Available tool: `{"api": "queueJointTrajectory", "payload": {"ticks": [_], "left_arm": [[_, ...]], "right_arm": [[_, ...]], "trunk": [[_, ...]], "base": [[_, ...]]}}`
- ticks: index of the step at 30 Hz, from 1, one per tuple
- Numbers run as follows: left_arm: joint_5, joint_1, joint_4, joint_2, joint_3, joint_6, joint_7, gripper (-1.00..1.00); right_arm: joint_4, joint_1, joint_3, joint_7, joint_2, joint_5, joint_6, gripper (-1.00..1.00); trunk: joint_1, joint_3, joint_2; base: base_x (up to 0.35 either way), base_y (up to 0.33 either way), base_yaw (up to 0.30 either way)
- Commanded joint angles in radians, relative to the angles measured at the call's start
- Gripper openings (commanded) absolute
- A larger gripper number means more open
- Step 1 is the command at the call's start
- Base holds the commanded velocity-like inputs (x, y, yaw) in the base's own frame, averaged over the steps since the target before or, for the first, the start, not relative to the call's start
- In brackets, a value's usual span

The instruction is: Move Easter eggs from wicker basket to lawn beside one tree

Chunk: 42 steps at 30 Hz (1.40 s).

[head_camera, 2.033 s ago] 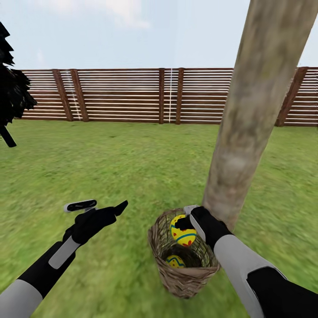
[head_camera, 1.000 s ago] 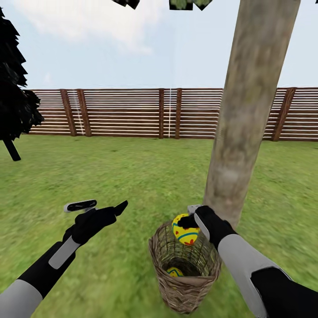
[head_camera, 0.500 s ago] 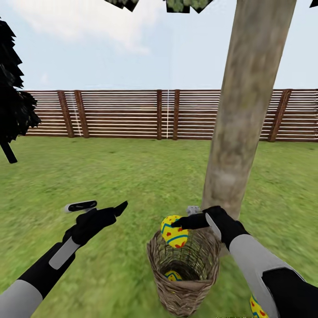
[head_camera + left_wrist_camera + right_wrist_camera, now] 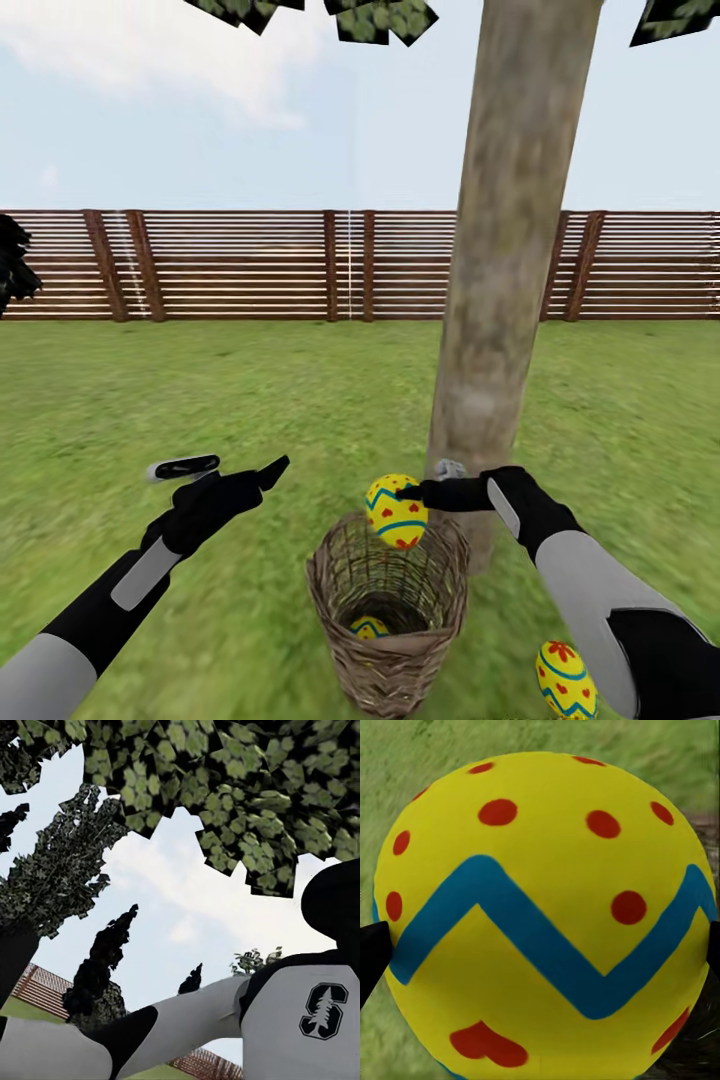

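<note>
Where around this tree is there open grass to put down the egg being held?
Open lawn lies left of the tree, between trunk and left tool, and right of the trunk. Crowded: the wicker basket at the trunk's foot, and an egg lying on the grass under the right arm.

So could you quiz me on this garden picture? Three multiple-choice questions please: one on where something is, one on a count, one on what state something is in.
1. Where is the egg on the lawn?
A. by the fence
B. close to the tree trunk, beside the right arm
C. under the left arm

2. How many Easter eggs can be seen in the head view?
A. one
B. two
C. three

3. What is the right tool doing?
A. hanging open
B. gripping an egg above the basket
C. holding the basket's rim

Answers: 1 B, the grounded egg lies on grass near the tree. 2 C, one held, one inside the wicker basket, one on the lawn. 3 B, the right tool is closed on the egg over the basket's mouth.
</note>
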Motion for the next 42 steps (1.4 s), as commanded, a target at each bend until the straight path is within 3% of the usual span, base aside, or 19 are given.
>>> {"api": "queueJointTrajectory", "payload": {"ticks": [1, 5, 9, 15, 17, 19, 21, 26, 29, 30, 32, 36, 39, 40, 42], "left_arm": [[0.007, -0.001, 0.005, 0.001, -0.004, 0.011, -0.003, 1.00], [0.016, -0.001, 0.060, 0.003, -0.004, 0.012, -0.003, 1.00], [0.075, -0.001, 0.082, 0.003, -0.004, 0.012, -0.003, 1.00], [0.080, -0.001, 0.092, 0.002, -0.004, 0.010, -0.003, 1.00], [0.080, -0.001, 0.093, 0.001, -0.004, 0.007, -0.003, 1.00], [0.080, -0.001, 0.093, -0.002, -0.005, 0.005, -0.003, 1.00], [0.080, -0.001, 0.092, -0.007, -0.006, 0.003, -0.003, 1.00], [0.080, -0.001, 0.090, -0.013, -0.009, 0.000, -0.003, 1.00], [0.079, -0.001, 0.091, -0.034, -0.010, 0.000, -0.003, 1.00], [0.079, -0.001, 0.091, -0.038, -0.010, 0.000, -0.003, 1.00], [0.079, -0.001, 0.084, -0.040, -0.010, 0.000, -0.003, 1.00], [0.080, -0.001, 0.037, -0.040, -0.010, 0.000, -0.003, 1.00], [0.076, -0.001, 0.028, -0.044, -0.011, 0.001, -0.003, 1.00], [0.076, -0.001, 0.024, -0.056, -0.012, 0.000, -0.003, 1.00], [0.071, -0.001, 0.021, -0.103, -0.014, 0.001, -0.003, 1.00]], "right_arm": [[0.001, -0.001, 0.002, -0.001, -0.001, -0.010, 0.009, -1.00], [0.004, 0.000, 0.002, 0.000, -0.028, -0.011, 0.010, -1.00], [0.005, 0.001, 0.002, 0.000, -0.034, -0.012, 0.011, -1.00], [0.020, 0.008, 0.002, -0.002, -0.046, -0.009, 0.011, -1.00], [0.026, 0.008, 0.002, -0.002, -0.074, -0.008, 0.011, -1.00], [0.027, 0.009, 0.002, 0.000, -0.121, -0.011, 0.011, -1.00], [0.028, 0.009, 0.002, 0.006, -0.146, -0.012, 0.011, -1.00], [0.030, 0.009, 0.002, 0.015, -0.189, -0.008, 0.008, -1.00], [0.049, 0.009, 0.003, -0.004, -0.202, -0.002, 0.002, -1.00], [0.051, 0.009, 0.003, -0.040, -0.203, 0.000, 0.001, -1.00], [0.052, 0.009, 0.004, -0.212, -0.199, 0.006, -0.012, -1.00], [0.059, 0.011, 0.007, -0.616, -0.189, 0.002, -0.117, -1.00], [0.082, 0.013, 0.008, -0.749, -0.158, 0.008, -0.131, -1.00], [0.085, 0.014, 0.009, -0.771, -0.145, 0.008, -0.131, -1.00], [0.100, 0.024, 0.010, -0.821, -0.120, 0.029, -0.137, -1.00]], "trunk": [[0.000, 0.000, 0.000], [0.000, 0.005, 0.000], [0.000, 0.010, 0.000], [0.000, 0.017, 0.000], [0.000, 0.019, 0.000], [0.000, 0.022, 0.000], [0.000, 0.024, 0.000], [0.000, 0.030, 0.000], [0.000, 0.034, 0.000], [0.000, 0.035, 0.000], [0.000, 0.037, 0.000], [0.000, 0.042, 0.000], [0.000, 0.046, 0.000], [0.000, 0.047, 0.000], [0.000, 0.049, 0.000]], "base": [[0.000, 0.000, -0.207], [-0.139, -0.043, -0.207], [-0.297, -0.085, -0.207], [-0.132, -0.041, -0.207], [-0.002, -0.001, -0.207], [0.000, 0.000, -0.207], [0.000, 0.000, -0.207], [0.000, 0.000, -0.207], [0.000, 0.000, -0.207], [0.000, 0.000, -0.207], [0.000, 0.000, -0.207], [0.000, 0.000, -0.207], [0.000, 0.000, -0.207], [0.000, 0.000, -0.207], [0.000, 0.000, -0.196]]}}
